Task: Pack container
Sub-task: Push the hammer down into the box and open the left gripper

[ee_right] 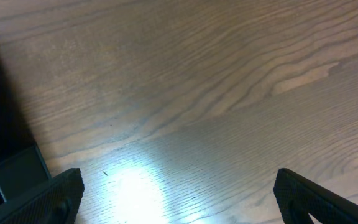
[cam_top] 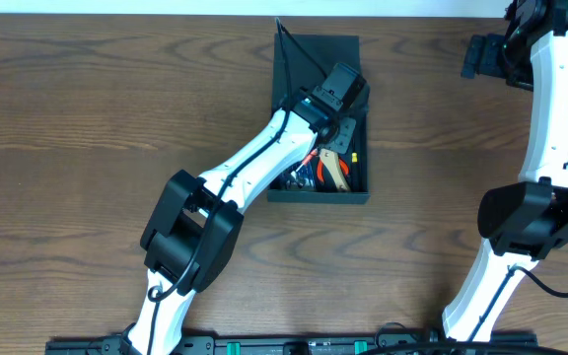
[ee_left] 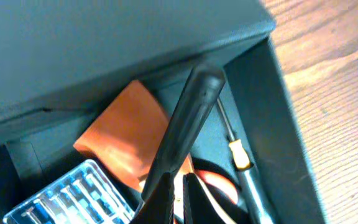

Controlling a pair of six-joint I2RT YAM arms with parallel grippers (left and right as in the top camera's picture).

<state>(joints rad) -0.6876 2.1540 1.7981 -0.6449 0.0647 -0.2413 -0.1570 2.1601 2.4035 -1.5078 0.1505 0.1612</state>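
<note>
Teal-grey matte container (cam_top: 319,196) sits midway along the table's (cam_top: 87,99) far edge, flap lid (ee_left: 104,50) open. Inside, the left gripper (ee_left: 178,205) is squeezed closed against a rounded black handle (ee_left: 194,106), perhaps pinching it. Near the far right corner, the right gripper (ee_right: 179,199) gapes wide over woodgrain.

This looks like a robotics lab bench rather than a home or a shop. Two white-and-black jointed arms, the left arm (cam_top: 254,168) and the right arm (cam_top: 550,118), rise from a black rail (cam_top: 294,345) along the near edge of a wood-grain table (cam_top: 87,99). Black cables run along their links. The views come from straight above and from the wrists, as on a recording rig. On the table stands a dark box (cam_top: 319,197) holding workshop items, among them a screwdriver (ee_left: 241,155) and a clear bit case (ee_left: 73,196). The right arm's black gripper (cam_top: 483,56) sits at the far right. Lamp glare (ee_right: 135,186) shines off the wood.
</note>
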